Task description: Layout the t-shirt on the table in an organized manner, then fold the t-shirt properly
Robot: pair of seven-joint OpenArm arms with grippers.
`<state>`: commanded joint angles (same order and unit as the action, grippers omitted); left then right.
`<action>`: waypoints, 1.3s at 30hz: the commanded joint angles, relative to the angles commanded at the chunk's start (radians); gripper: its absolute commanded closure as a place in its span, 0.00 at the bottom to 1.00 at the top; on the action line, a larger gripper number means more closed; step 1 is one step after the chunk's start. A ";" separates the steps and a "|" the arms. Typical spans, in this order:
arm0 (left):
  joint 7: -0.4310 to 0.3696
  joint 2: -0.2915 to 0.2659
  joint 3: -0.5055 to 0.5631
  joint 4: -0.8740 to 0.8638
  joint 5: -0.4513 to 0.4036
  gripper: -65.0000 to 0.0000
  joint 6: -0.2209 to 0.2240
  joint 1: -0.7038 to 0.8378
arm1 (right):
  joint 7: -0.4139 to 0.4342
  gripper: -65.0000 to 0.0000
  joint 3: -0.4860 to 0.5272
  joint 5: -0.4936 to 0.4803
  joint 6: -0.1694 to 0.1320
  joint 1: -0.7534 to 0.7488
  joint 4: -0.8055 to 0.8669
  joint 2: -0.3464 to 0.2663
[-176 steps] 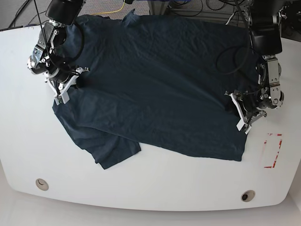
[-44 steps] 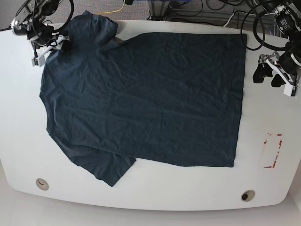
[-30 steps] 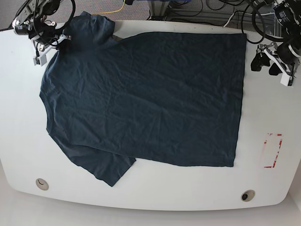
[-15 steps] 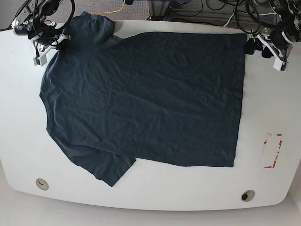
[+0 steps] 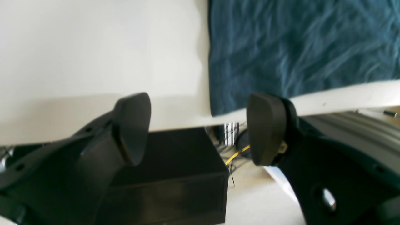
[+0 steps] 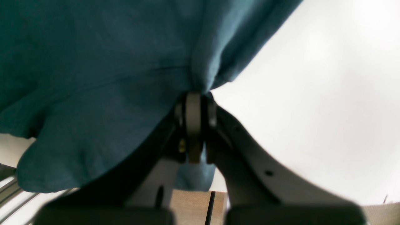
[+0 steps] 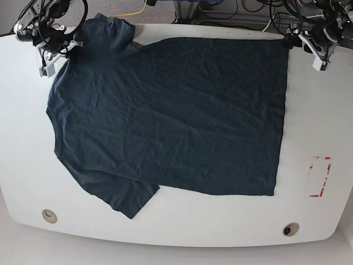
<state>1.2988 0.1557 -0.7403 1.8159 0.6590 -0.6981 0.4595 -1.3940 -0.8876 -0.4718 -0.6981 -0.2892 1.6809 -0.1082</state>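
Observation:
The dark navy t-shirt (image 7: 171,116) lies spread flat on the white table (image 7: 314,121), with the neck side at the left, the hem at the right and one sleeve (image 7: 124,196) pointing to the front. My right gripper (image 7: 69,48) is at the far left, shut on the shirt's edge by the other sleeve; the right wrist view shows the fabric (image 6: 118,62) pinched in that gripper (image 6: 194,103). My left gripper (image 7: 304,51) hangs open at the far right, beside the shirt's hem corner. In the left wrist view this gripper (image 5: 200,128) holds nothing, and the shirt's corner (image 5: 281,47) lies at the table's edge.
A red tape rectangle (image 7: 320,176) marks the right side of the table. Two round grommet holes (image 7: 49,215) (image 7: 290,229) sit near the front edge. Cables (image 7: 220,11) run behind the far edge. A black box (image 5: 168,175) stands below the table.
The shirt was already mostly spread out; its far edge has been drawn in onto the table. My left gripper has let go and moved from the right side up to the far right corner. The right gripper stays shut on the shirt.

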 joint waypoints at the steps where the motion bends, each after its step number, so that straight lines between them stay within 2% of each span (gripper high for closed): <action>1: 0.000 0.000 0.015 0.000 0.000 0.31 0.000 -0.002 | 0.000 1.00 0.000 0.000 0.000 0.000 0.000 0.000; 6: 0.000 -0.003 0.077 -0.003 -0.002 0.31 0.000 -0.002 | 0.000 1.00 0.000 0.000 0.000 0.000 0.000 0.000; 13: 0.000 -0.026 0.100 -0.069 -0.002 0.31 0.000 -0.003 | 0.000 1.00 -0.002 -0.002 0.000 0.000 0.000 0.000; 22: 0.003 -0.026 0.100 -0.080 -0.002 0.31 0.000 -0.003 | 0.000 1.00 -0.003 -0.002 0.000 0.000 0.000 0.000; 28: 0.005 -0.021 0.092 -0.041 0.002 0.40 0.000 0.005 | -0.002 1.00 -0.002 -0.002 0.000 0.002 0.000 0.000; 39: 0.008 0.005 0.072 -0.008 -0.002 0.40 0.000 0.014 | -0.002 1.00 -0.002 -0.002 0.000 0.002 0.000 0.000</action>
<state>1.3065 0.1603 -0.6682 1.8082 0.6575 -0.6981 0.4733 -1.3963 -0.8892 -0.4733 -0.6981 -0.2877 1.6809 -0.1082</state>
